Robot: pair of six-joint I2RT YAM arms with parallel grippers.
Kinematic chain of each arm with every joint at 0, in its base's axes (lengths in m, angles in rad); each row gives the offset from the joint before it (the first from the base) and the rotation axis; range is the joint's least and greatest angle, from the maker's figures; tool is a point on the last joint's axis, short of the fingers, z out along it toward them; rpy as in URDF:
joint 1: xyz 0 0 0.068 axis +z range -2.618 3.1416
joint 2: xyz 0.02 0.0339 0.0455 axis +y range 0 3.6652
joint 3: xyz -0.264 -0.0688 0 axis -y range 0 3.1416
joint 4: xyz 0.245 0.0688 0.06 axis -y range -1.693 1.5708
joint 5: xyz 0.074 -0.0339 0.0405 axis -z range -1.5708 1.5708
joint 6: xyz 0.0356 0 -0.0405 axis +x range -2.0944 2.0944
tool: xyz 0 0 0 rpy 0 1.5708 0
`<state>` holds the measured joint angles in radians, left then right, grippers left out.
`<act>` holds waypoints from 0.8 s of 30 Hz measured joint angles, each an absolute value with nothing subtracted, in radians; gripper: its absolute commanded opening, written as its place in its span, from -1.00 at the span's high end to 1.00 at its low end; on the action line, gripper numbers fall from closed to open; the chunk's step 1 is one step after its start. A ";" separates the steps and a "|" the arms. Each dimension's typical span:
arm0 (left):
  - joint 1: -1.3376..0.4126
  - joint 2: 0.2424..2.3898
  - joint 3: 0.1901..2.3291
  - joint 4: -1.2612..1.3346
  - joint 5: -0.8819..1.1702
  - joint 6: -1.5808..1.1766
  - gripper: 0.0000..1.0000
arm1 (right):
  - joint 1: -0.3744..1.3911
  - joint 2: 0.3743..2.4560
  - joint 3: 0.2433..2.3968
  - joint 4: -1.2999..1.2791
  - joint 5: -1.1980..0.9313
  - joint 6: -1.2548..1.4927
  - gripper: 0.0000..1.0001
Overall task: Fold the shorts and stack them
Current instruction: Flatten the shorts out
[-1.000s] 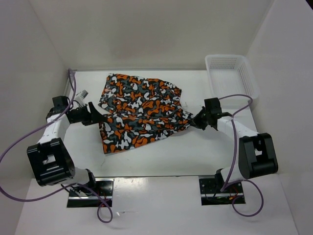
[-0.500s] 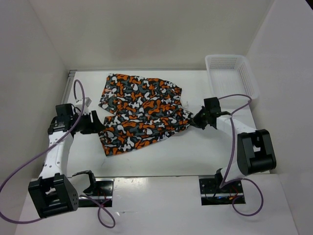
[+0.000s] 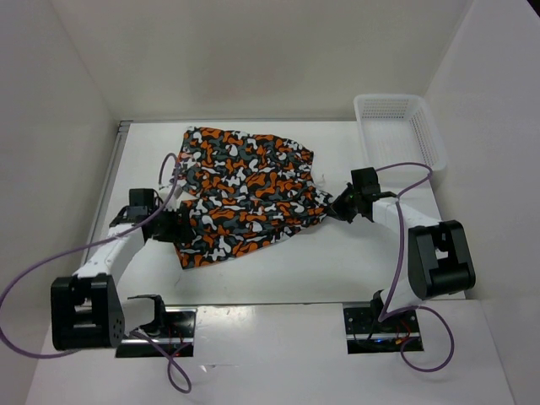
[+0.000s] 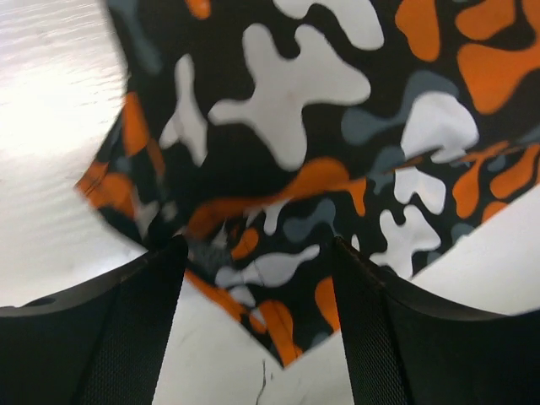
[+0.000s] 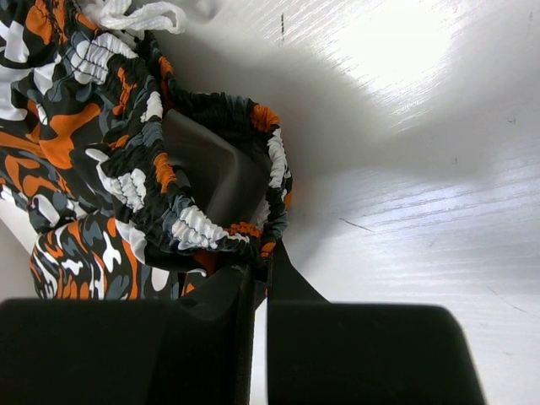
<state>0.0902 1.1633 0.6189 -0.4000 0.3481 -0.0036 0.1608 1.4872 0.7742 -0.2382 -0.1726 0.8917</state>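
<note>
Risk note: L gripper (image 4: 257, 253) wide open at hem corner, R gripper (image 5: 261, 261) clamped on waistband.
Shorts (image 3: 245, 198) lie spread on table (image 3: 337, 261), centre of top view, running from upper centre down to lower left, well apart from basket (image 3: 396, 126) at upper right. L jaws straddle the lower-left hem corner w/ nothing pinched yet. Likely failure: closing too shallow, or on the top layer only, so the corner slips out or the layers split when lifted. R holds bunched elastic right at the fingertips, so a hard pull may strip it free. If R pulls before L has a grip, cloth probably drags right and the fold skews. Drawstring (image 5: 135, 17) lies loose, upper left of R wrist view, and could snag. L cable (image 3: 171, 164) loops close to the cloth's left edge and may catch it.
</note>
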 measured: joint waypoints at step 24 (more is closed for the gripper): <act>0.003 1.378 0.686 -0.258 0.375 -0.003 -0.41 | 0.161 1.488 0.775 -0.233 -0.177 0.892 1.00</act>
<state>0.0029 1.3777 0.6865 -0.2577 0.3748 -0.0029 0.1608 1.4876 0.7746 -0.2325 -0.1768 0.8917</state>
